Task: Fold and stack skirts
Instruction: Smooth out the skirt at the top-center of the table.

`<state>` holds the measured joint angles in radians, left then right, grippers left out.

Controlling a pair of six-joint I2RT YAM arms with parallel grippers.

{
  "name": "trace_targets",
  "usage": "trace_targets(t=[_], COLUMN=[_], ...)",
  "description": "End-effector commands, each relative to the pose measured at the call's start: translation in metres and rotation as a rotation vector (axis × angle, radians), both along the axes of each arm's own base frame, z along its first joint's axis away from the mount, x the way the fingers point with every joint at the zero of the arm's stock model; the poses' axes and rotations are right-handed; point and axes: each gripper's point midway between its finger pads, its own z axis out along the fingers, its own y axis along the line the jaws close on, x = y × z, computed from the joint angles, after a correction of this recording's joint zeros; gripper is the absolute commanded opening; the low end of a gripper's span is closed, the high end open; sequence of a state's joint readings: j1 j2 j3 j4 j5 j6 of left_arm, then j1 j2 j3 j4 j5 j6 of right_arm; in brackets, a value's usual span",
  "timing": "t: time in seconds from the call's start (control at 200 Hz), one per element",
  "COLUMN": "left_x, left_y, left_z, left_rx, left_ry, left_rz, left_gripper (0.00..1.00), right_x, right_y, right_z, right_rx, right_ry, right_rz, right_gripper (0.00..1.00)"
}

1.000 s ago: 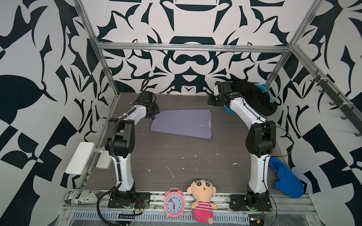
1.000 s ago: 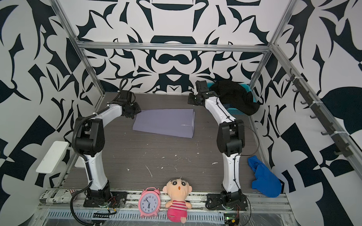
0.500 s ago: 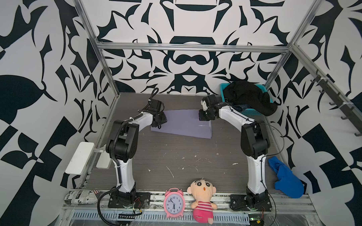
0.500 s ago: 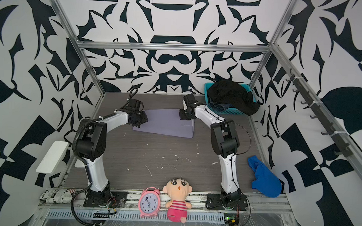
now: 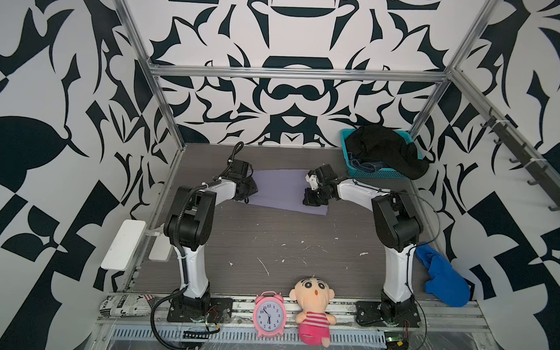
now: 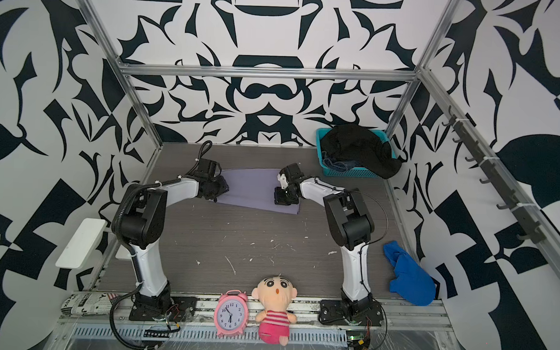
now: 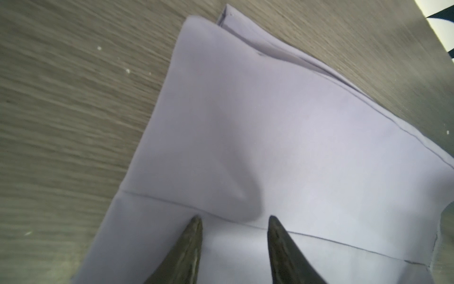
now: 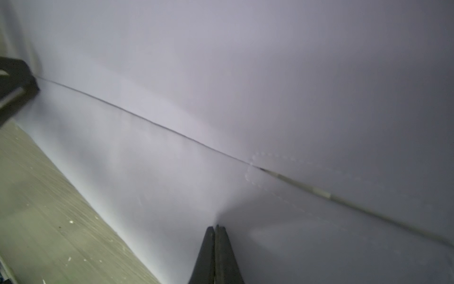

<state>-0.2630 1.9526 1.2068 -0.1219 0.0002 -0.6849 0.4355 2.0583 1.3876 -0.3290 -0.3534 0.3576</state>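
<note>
A folded lavender skirt lies flat at the back middle of the table. My left gripper is at its left end, open. Its fingertips are at a seam in the cloth. At the skirt's right end my right gripper is shut, its tips down on the cloth beside a seam. A black skirt hangs over the teal basket, and a denim skirt shows inside it.
The teal mesh basket stands in the back right corner. A royal-blue cloth lies by the right wall. A pink clock, a doll and a rolled newspaper line the front rail.
Both arms came in and down onto the lavender skirt. The right gripper moved from beside the basket to the skirt's right end. The left moved from just beside the left end to over it.
</note>
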Motion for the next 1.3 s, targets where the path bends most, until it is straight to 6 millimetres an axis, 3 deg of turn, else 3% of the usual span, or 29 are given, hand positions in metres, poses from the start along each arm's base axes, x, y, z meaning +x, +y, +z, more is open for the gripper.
trace_targets(t=[0.0, 0.13, 0.315, 0.47, 0.56, 0.66, 0.795, 0.945, 1.295], left_x=[-0.023, -0.024, -0.025, -0.026, -0.024, -0.026, -0.028, -0.034, -0.062], left_y=[0.005, 0.006, 0.011, -0.001, -0.033, -0.073, -0.1, -0.104, -0.063], left_z=[-0.026, -0.005, 0.025, 0.033, 0.038, 0.045, 0.022, -0.013, -0.052], left_rx=[0.005, -0.004, 0.004, -0.07, -0.184, -0.198, -0.208, -0.225, -0.165], left_ry=[0.099, 0.059, 0.003, 0.003, 0.042, 0.03, 0.073, 0.14, 0.185], left_rz=[0.017, 0.023, 0.029, -0.003, -0.091, -0.203, -0.258, -0.242, -0.153], left_gripper=[0.47, 0.47, 0.47, 0.47, 0.46, 0.41, 0.21, 0.15, 0.13], right_x=[0.008, 0.007, -0.01, -0.015, -0.013, -0.011, -0.01, -0.013, -0.017], right_y=[0.006, 0.01, 0.034, 0.038, 0.035, 0.031, 0.026, 0.023, 0.009], right_z=[0.035, 0.062, 0.088, 0.065, 0.046, 0.026, -0.005, -0.016, -0.005], right_rx=[0.058, 0.098, 0.262, 0.27, 0.244, 0.21, 0.164, 0.153, 0.122], right_ry=[-0.088, -0.134, -0.141, -0.093, -0.075, -0.062, -0.03, -0.014, -0.038], right_rz=[0.008, 0.021, 0.083, 0.09, 0.075, 0.051, 0.032, 0.024, 0.0], right_gripper=[0.07, 0.07, 0.07, 0.07, 0.07, 0.06, 0.05, 0.04, 0.04])
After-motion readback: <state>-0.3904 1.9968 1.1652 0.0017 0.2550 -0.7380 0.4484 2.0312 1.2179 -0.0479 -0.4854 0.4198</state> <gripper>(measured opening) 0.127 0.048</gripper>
